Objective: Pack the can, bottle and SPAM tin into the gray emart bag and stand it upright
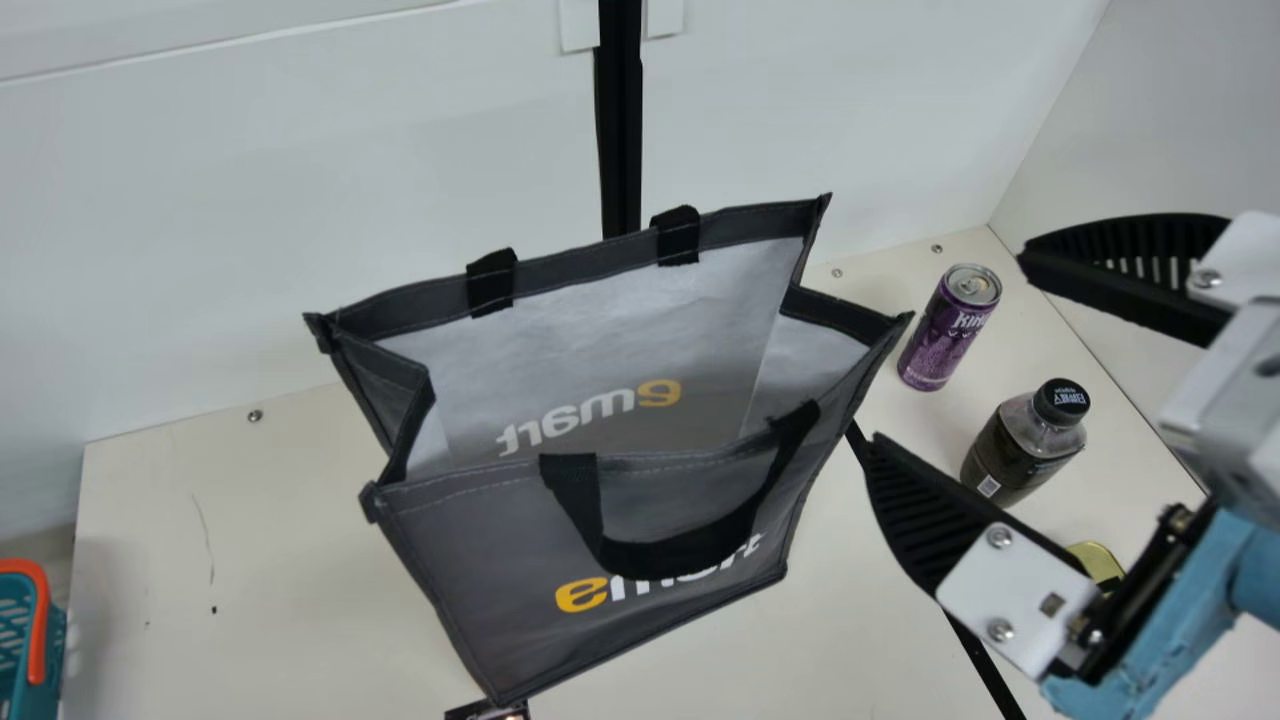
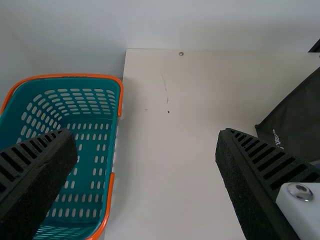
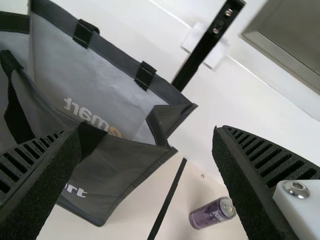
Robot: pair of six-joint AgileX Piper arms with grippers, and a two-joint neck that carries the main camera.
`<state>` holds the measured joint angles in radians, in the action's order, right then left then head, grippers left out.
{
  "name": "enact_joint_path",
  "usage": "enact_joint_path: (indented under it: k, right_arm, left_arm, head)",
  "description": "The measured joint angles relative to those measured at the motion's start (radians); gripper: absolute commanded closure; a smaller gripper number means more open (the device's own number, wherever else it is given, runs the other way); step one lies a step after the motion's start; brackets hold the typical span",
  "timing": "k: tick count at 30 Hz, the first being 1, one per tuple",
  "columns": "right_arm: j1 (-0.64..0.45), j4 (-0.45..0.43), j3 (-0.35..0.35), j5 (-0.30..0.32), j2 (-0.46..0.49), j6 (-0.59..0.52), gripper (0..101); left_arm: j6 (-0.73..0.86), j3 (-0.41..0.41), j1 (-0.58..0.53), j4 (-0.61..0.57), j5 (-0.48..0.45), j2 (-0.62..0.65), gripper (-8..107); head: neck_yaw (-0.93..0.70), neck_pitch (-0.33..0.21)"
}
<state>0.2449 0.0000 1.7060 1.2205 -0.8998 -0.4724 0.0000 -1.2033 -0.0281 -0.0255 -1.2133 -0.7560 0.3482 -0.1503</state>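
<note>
Cream tabletop (image 1: 300, 560) holds the gray emart bag (image 1: 450, 560), standing open-mouthed. To its right are the can (image 1: 935, 345), far, the bottle (image 1: 1015, 440), nearer, and the SPAM tin's (image 1: 1098, 562) yellowish edge, nearest. Jaws sit released on the right gripper (image 1: 950, 348) and left gripper (image 2: 146, 132); a teal basket (image 2: 70, 76) is at left.

The gray bag (image 1: 450, 570) carries "emart" outside and (this one mirror-reversed) inside. To the right of the bag, can (image 1: 932, 345) and bottle (image 1: 1015, 455) show white lettering.
</note>
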Motion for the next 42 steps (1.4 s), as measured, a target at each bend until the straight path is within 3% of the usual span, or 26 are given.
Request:
enact_joint_path:
  k: [12, 27, 42]
  right_arm:
    - [-0.053, -0.051, -0.007, 0.001, 0.051, 0.088, 6]
    - [-0.23, -0.1, -0.098, -0.002, 0.061, 0.189, 6]
    - [-0.477, 0.046, -0.166, -0.001, -0.01, 0.239, 6]
  left_arm:
    - [0.0, 0.0, 0.0, 0.0, 0.0, 0.0, 9]
    - [0.0, 0.0, 0.0, 0.0, 0.0, 0.0, 9]
    - [0.0, 0.0, 0.0, 0.0, 0.0, 0.0, 9]
  head:
    - [-0.002, 0.0]
    - [0.0, 0.0]
    - [0.0, -0.002]
